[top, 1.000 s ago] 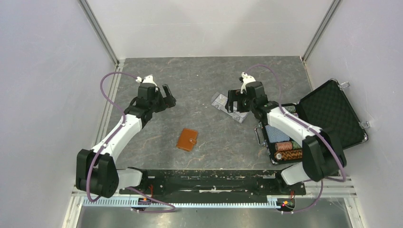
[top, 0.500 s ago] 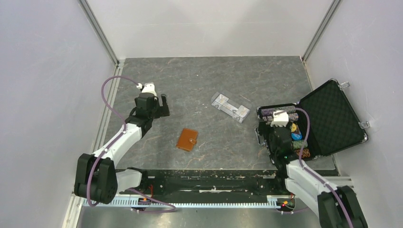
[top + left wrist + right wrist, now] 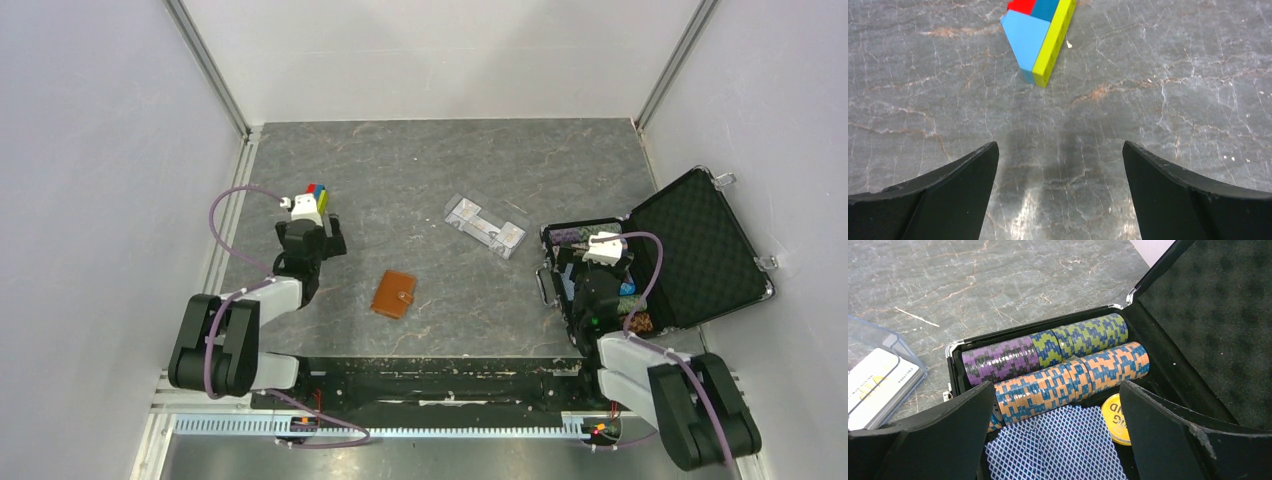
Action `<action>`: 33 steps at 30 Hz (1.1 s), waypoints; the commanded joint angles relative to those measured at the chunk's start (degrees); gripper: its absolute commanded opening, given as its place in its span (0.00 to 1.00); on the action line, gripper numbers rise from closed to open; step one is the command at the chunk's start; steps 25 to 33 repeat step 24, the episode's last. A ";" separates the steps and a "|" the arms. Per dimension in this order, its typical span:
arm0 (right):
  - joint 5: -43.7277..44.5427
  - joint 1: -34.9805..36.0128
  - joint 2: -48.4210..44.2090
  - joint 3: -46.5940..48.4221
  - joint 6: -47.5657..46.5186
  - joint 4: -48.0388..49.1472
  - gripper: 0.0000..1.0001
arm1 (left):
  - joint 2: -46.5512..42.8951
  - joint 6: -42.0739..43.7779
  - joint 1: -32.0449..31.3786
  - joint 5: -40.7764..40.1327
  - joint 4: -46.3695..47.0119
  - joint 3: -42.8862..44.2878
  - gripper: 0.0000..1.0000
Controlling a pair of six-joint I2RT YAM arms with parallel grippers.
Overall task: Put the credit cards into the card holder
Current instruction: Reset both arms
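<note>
In the top view, the card holder lies closed on the bench at lower centre. It is well apart from the clear tray to its upper right, where the credit cards sit. Neither arm is near either one. The left arm is folded at the left by a coloured block, and the right arm hangs over the open black case. With the snap apparently fastened, a card pushed at the holder would likely just shove it across the bench.

In the left wrist view, the left jaws are spread wide and hold nothing. They point at the block in the upper part of the frame. A careless advance could knock it.

In the right wrist view, the right jaws are also parted and empty. They are poised above the poker chips and a blue-patterned deck. One card shows in the tray at the left edge. Dropping here would strike the chips or grab the wrong cards. The flat card, walled in by the tray, may slip a pinch.
</note>
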 commanded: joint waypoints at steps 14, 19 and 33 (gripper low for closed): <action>-7.12 -5.56 21.97 -5.67 -6.19 31.10 0.98 | 8.28 6.10 7.30 13.66 34.04 -7.17 1.00; -6.03 -5.57 22.38 -6.57 -6.06 34.08 0.98 | 8.04 6.37 6.90 13.21 35.19 -7.92 1.00; -6.19 -5.53 22.20 -6.34 -6.07 33.27 0.98 | 8.36 6.58 6.80 13.37 34.04 -7.07 1.00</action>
